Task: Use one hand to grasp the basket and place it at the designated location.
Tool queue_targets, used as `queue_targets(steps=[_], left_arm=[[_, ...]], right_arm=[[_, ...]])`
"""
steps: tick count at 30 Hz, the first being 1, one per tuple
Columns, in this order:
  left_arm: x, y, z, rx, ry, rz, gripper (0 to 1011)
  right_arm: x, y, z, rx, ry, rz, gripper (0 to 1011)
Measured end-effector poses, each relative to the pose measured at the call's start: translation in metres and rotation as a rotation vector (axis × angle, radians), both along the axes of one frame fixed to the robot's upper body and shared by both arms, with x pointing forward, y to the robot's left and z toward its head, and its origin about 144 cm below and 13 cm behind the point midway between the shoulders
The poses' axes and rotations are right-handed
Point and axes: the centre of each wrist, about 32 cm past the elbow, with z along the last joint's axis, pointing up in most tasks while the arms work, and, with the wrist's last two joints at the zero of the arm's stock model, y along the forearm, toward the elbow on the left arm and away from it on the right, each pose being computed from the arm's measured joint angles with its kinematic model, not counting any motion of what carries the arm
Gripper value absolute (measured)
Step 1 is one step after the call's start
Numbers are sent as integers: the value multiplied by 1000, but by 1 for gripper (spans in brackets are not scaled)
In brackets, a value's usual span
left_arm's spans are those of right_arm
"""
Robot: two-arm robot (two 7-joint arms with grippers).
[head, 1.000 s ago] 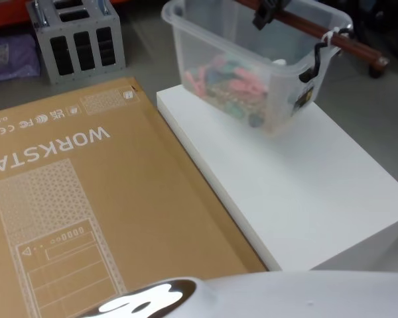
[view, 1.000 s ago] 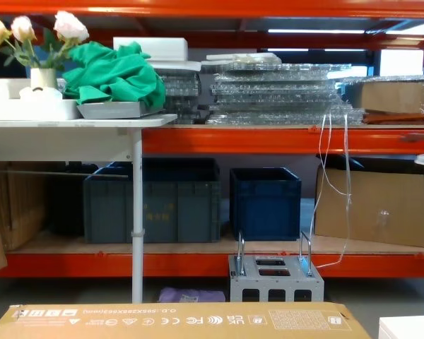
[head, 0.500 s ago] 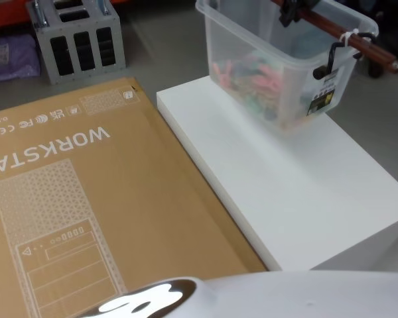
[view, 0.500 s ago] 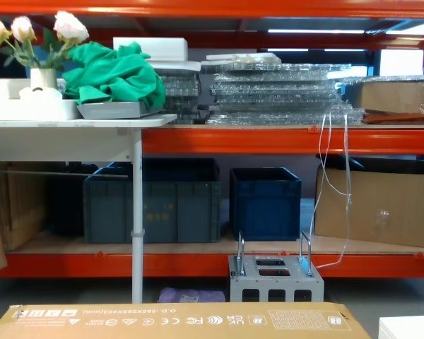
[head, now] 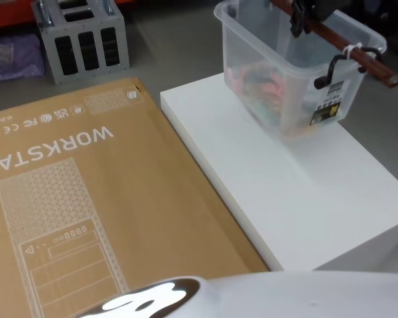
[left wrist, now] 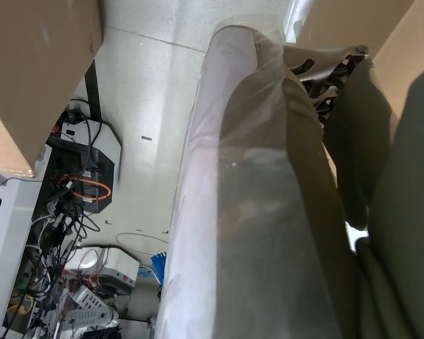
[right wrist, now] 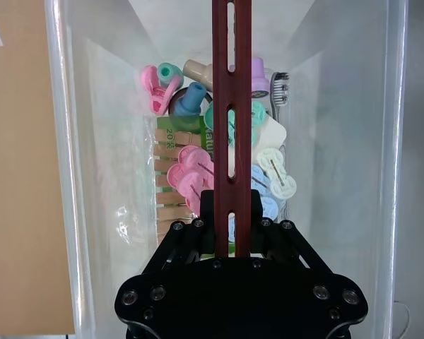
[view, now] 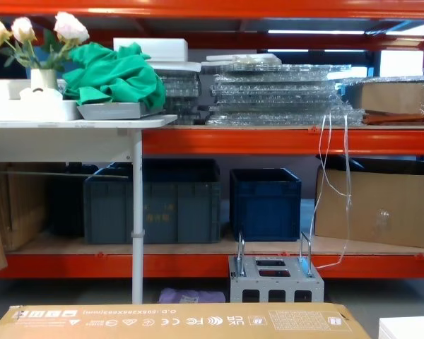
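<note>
The basket (head: 286, 79) is a translucent plastic tub with a dark red handle (head: 345, 48) and several small colourful items inside. In the head view it hangs tilted over the far right end of the white platform (head: 298, 199). My right gripper (head: 304, 18) comes in from the top edge and is shut on that handle. The right wrist view looks straight down into the basket (right wrist: 99, 176), where the right gripper (right wrist: 232, 206) clamps the slotted handle (right wrist: 231, 106) at its middle. My left arm stays parked low beside the plastic-wrapped body (left wrist: 254, 212).
A big brown cardboard carton (head: 86, 199) lies flat to the left of the platform, touching its edge. A grey metal box (head: 79, 36) stands on the floor behind it. Orange shelving (view: 268, 138) with crates and cartons fills the background.
The basket has swung to the right over the platform, carried by the right gripper. The carton and platform have not moved.
</note>
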Motion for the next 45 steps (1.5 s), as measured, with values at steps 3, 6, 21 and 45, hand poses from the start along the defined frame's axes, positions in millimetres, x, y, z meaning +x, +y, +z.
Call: queue_targets(steps=[3, 6, 21, 45], left_arm=[[0, 0, 0, 0, 0, 0, 0], [0, 0, 0, 0, 0, 0, 0], [0, 0, 0, 0, 0, 0, 0], [0, 0, 0, 0, 0, 0, 0]], right_arm=[[-1, 1, -6, 2, -6, -10, 234], [0, 3, -11, -2, -8, -18, 234], [2, 19, -35, -15, 18, -25, 234], [7, 15, -55, -4, 136, 12, 234]])
